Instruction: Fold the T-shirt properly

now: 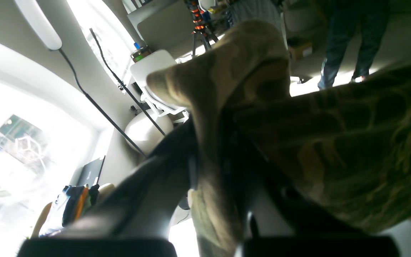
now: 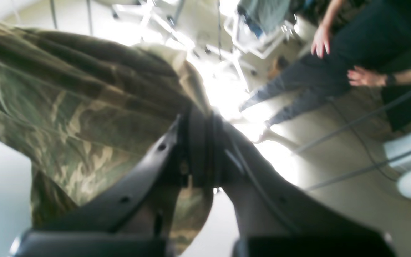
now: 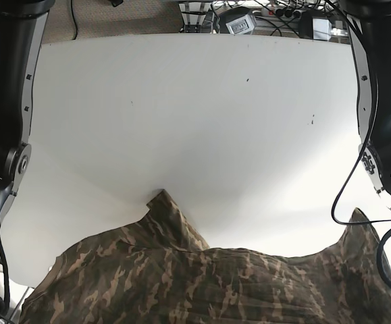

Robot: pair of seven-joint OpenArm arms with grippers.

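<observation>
The camouflage T-shirt (image 3: pixel 215 283) hangs bunched across the bottom of the base view, over the near part of the white table (image 3: pixel 195 115). One corner peaks near the middle and another at the right. In the left wrist view my left gripper (image 1: pixel 211 142) is shut on a fold of the shirt (image 1: pixel 334 142), which drapes over the fingers. In the right wrist view my right gripper (image 2: pixel 200 121) is shut on the shirt's edge (image 2: pixel 84 107). Both grippers are out of sight in the base view.
My arms run down the left edge (image 3: pixel 6 101) and right edge (image 3: pixel 384 135) of the base view. Cables and a power strip (image 3: pixel 239 23) lie beyond the table's far edge. People (image 2: pixel 334 64) and a white chair (image 1: pixel 155 71) stand in the room.
</observation>
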